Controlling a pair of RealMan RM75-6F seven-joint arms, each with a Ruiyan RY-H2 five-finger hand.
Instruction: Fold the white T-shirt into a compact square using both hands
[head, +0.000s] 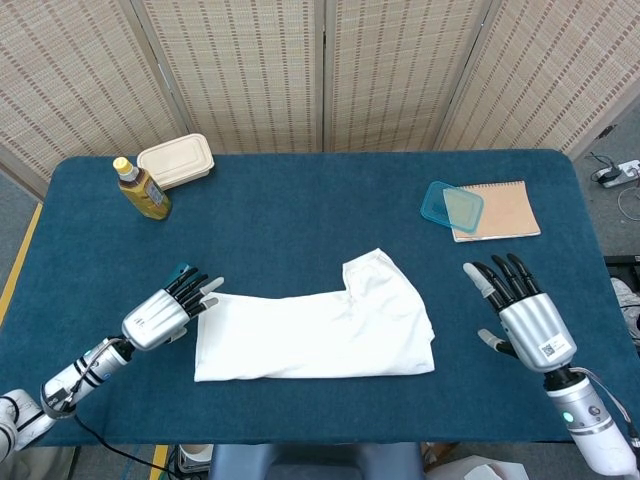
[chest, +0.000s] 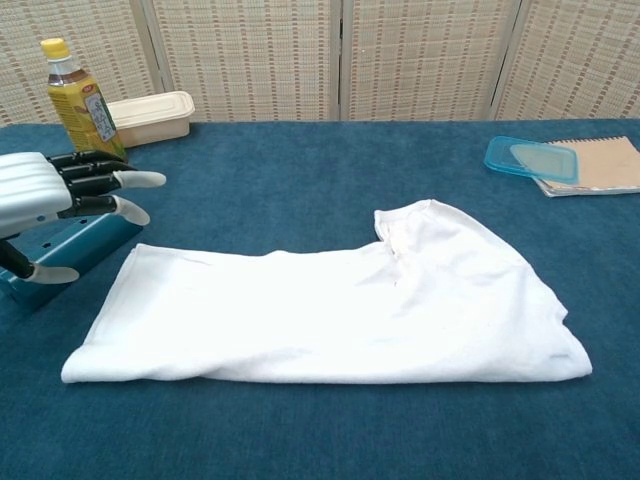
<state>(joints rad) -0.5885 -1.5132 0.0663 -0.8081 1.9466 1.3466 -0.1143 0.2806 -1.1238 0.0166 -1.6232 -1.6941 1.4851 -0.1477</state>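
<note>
I see the white T-shirt (head: 315, 335) lying on the blue table (head: 300, 210), near the front edge and about centred, already doubled into a long band with one sleeve or shoulder lobe bulging toward the back on my right side. It looks light, limp cloth with no stiffness of its own, so I judge it will sag and drag on the napped table cover rather than slide cleanly; layers could shift apart if I lift only the top one. I'd take hold at the 2 short ends, pinching through all layers at the corners, left end near the teal tube and right end by the lobe.

My left hand (head: 168, 312) hovers just beside the shirt's left edge, fingers spread and holding nothing; in the chest view it (chest: 50, 200) shows the same, fingertips extended toward the cloth. My right hand (head: 525, 315) stands well apart from the shirt's right end, fingers splayed and empty; the chest view doesn't show it.

The teal perforated tube (chest: 60, 245) is mostly covered by my left hand. I can't count how many layers the fold has, nor see where the collar lies. The shirt's underside is hidden.
</note>
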